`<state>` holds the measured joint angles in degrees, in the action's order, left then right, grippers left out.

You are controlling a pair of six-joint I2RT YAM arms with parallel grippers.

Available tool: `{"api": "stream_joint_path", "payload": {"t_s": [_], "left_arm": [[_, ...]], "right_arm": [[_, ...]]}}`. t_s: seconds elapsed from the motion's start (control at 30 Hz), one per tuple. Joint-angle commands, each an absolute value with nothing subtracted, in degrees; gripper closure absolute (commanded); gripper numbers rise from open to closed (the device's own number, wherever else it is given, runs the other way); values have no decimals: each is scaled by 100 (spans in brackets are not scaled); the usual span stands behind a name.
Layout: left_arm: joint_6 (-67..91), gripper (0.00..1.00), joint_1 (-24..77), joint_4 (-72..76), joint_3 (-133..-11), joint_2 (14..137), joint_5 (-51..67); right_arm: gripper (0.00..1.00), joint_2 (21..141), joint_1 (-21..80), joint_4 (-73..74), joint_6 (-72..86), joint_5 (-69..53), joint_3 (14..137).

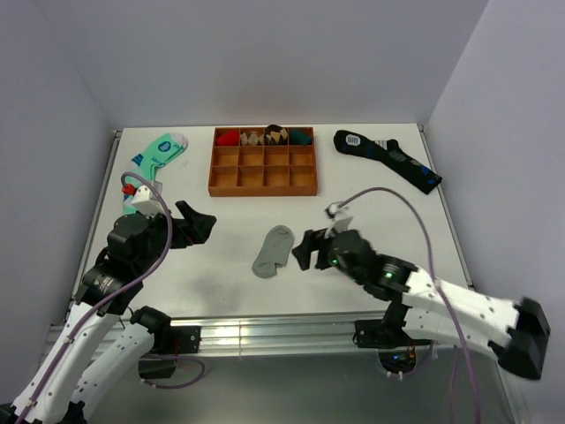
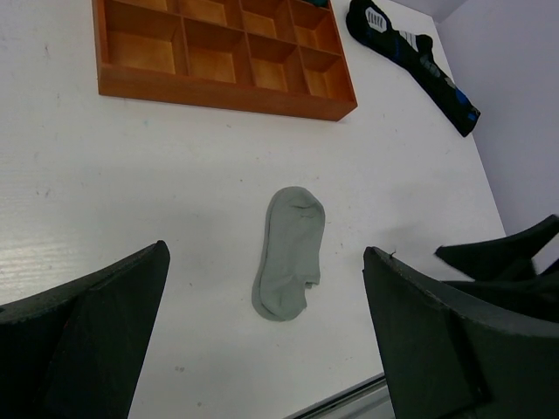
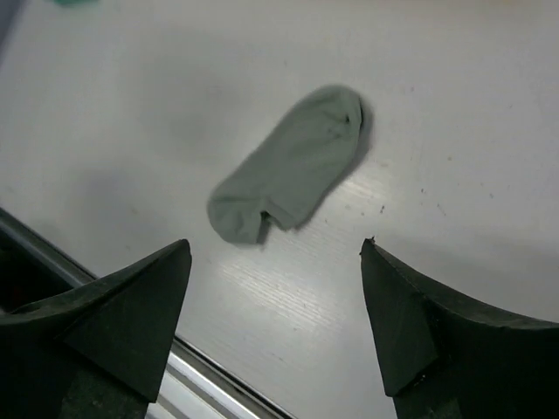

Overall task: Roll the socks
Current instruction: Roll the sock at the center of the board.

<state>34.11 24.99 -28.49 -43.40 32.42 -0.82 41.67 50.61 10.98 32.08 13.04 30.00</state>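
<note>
The light-grey ankle socks [image 1: 273,251] lie flat on the white table near its front middle, one stacked on the other. They also show in the left wrist view [image 2: 290,253] and in the right wrist view [image 3: 288,167]. My left gripper [image 1: 199,224] is open and empty, left of the socks and apart from them. My right gripper [image 1: 305,250] is open and empty, just right of the socks, not touching them.
An orange wooden compartment tray [image 1: 264,162] stands at the back middle with rolled socks in its far row. A mint-green patterned sock [image 1: 157,157] lies at the back left. A long dark navy sock [image 1: 386,159] lies at the back right. The table's metal front rail [image 1: 274,331] runs below.
</note>
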Motion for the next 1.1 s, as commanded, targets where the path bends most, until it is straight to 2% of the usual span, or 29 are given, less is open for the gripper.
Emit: {"api": "stream_joint_path", "payload": {"t_s": [0.0, 0.07, 0.1, 0.2, 0.23, 0.37, 0.6, 0.87, 1.07], "left_arm": [[3428, 0, 2522, -2654, -4359, 3252, 44], [3428, 1, 2522, -2663, -4359, 3261, 44], [3436, 1, 2522, -2672, -4368, 3261, 27], [3437, 0, 2514, -2663, -4359, 3208, 26], [3437, 1, 2514, -2654, -4351, 3208, 44], [3454, 1, 2531, -2663, -4359, 3217, 35], [3454, 0, 2558, -2689, -4377, 3287, 35], [3454, 0, 2575, -2681, -4368, 3252, 35], [3445, 0, 2575, -2689, -4368, 3278, 35]], "right_arm": [[16, 5323, 5983, 519, 3033, 2916, 3348], [25, 6138, 6432, 422, 2875, 3233, 3655], [34, 6370, 6608, 222, 2657, 3260, 3787], [46, 7160, 6750, -209, 2234, 3322, 3972], [57, 7337, 6837, -298, 2154, 3357, 4068], [59, 7795, 7022, -1122, 1601, 3025, 4069], [66, 8674, 7163, -1415, 1371, 2742, 4438], [66, 9342, 7286, -1371, 1389, 2751, 4658], [64, 9334, 7374, -1214, 1424, 2856, 4632]]}}
